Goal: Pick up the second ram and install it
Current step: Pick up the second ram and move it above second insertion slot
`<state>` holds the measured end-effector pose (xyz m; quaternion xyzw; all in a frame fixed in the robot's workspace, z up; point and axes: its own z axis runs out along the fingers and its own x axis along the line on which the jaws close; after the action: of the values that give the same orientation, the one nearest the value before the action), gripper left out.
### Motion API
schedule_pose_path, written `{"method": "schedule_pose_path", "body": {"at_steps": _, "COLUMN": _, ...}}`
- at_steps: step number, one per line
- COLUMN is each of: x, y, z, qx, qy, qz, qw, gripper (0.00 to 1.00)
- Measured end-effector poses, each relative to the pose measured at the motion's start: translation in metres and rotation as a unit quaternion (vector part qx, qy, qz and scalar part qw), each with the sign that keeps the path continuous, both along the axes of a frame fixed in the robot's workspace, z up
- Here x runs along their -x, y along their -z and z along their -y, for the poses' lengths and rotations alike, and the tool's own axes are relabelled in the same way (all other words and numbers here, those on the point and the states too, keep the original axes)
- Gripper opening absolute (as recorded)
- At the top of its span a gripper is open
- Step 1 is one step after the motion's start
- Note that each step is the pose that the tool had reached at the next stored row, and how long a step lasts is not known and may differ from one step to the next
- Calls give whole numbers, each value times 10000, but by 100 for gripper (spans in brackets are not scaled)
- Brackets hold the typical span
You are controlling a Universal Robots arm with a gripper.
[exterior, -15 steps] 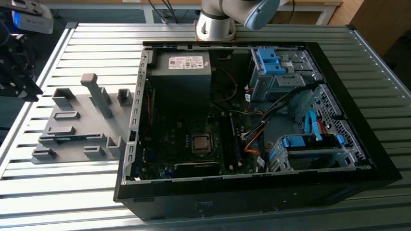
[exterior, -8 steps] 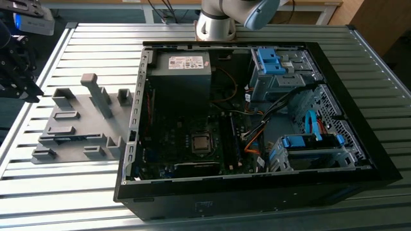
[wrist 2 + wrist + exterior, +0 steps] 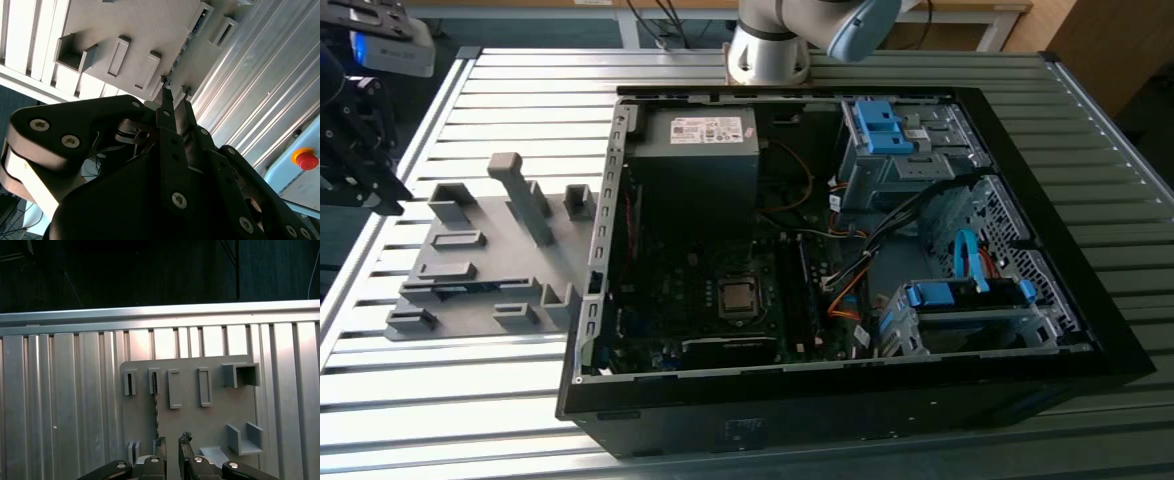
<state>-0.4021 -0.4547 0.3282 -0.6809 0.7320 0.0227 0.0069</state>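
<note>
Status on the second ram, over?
Jaws parted, nothing between them; gripper over grey fixture. Thin second ram on edge in fixture slots, not yet picked. Nothing blocking it.

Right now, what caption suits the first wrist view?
Open gripper poised near the second ram, standing edgewise in the grey fixture.

1. Silver, ribbed in parallel slats: table (image 3: 467, 400).
2. Plain matte grey: fixture plate (image 3: 480, 275).
3. Black: computer case (image 3: 854, 420); bright blue drive brackets (image 3: 881, 125), orange cables (image 3: 850, 300).
4. Black, silver screw heads: gripper (image 3: 172, 441).
5. Dark edge: second ram (image 3: 156, 412).
6. Red on yellow: button (image 3: 306, 159).
</note>
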Motion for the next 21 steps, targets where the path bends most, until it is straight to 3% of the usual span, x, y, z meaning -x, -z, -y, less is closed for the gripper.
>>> {"method": "schedule_pose_path", "body": {"at_steps": 21, "x": 1, "y": 58, "z": 1, "qx": 0, "qy": 0, "qz": 8, "qw": 10000, "gripper": 25}}
